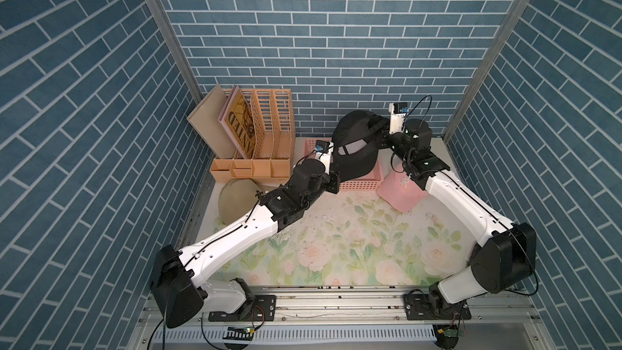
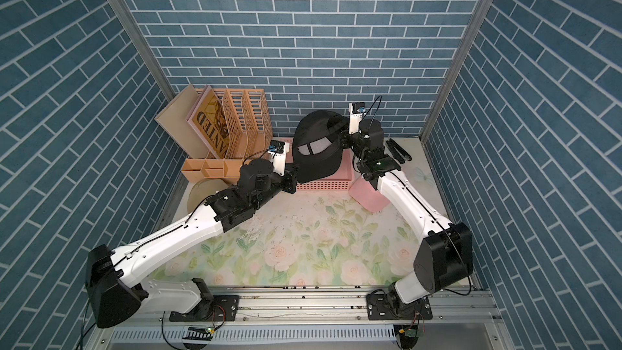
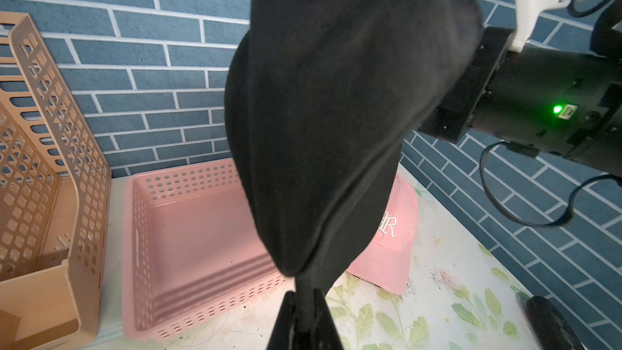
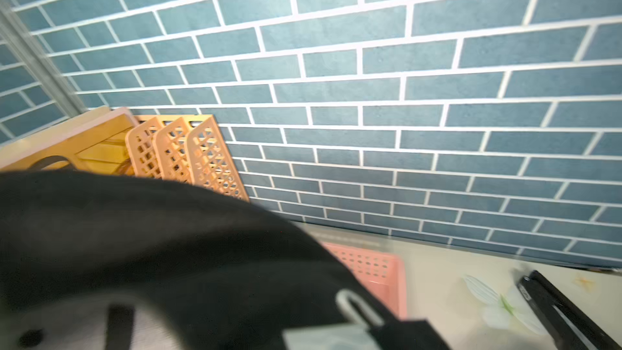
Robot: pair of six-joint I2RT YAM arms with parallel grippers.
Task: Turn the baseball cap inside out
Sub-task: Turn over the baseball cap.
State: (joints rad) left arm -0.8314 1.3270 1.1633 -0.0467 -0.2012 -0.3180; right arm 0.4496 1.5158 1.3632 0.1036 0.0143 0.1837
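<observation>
A black baseball cap (image 1: 353,159) (image 2: 314,163) hangs in the air over the pink basket, stretched between both grippers. Its grey inner lining (image 1: 351,147) faces the camera in both top views. My left gripper (image 1: 334,178) (image 3: 304,294) is shut on the cap's lower edge, and black fabric (image 3: 336,112) fills the left wrist view. My right gripper (image 1: 379,129) (image 2: 340,133) is shut on the cap's upper back edge by the strap. The right wrist view shows the cap (image 4: 151,247) and a pale strap buckle (image 4: 356,308), with the jaws themselves hidden.
A pink basket (image 1: 360,186) (image 3: 188,230) sits under the cap. A pink cap (image 1: 400,190) lies right of the basket and an olive cap (image 1: 235,200) lies to its left. An orange file rack (image 1: 269,129) stands at the back left. A black bar (image 2: 399,151) lies at the back right.
</observation>
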